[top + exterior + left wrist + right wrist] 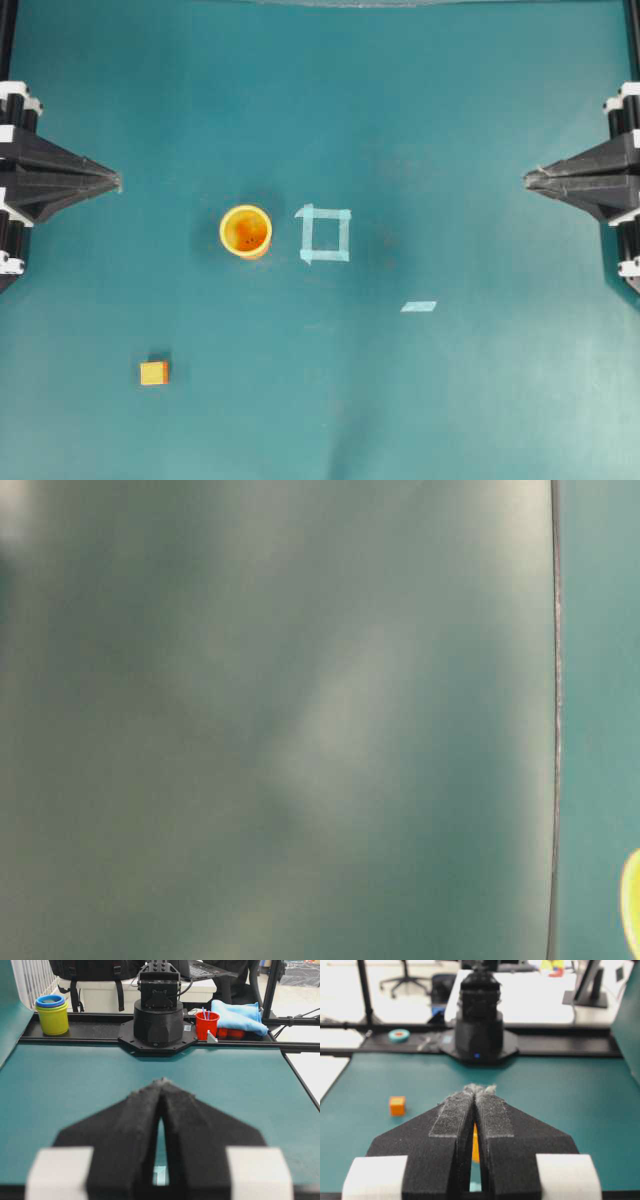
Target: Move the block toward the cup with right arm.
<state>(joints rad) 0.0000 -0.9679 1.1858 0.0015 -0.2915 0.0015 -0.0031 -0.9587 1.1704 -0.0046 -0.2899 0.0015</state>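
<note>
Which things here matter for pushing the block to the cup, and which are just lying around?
Part of the job:
block
cup
right gripper, shut and empty

Just lying about:
tape square
tape strip
left gripper, shut and parked

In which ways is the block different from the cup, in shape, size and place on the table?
The block is a small solid cube with flat faces; the cup is round, open at the top and clearly wider. In the overhead view the block lies apart, nearer the bottom left, while the cup stands upright just left of the tape square. Both are orange-yellow, rest on the teal table, and neither is touched by a gripper.
</note>
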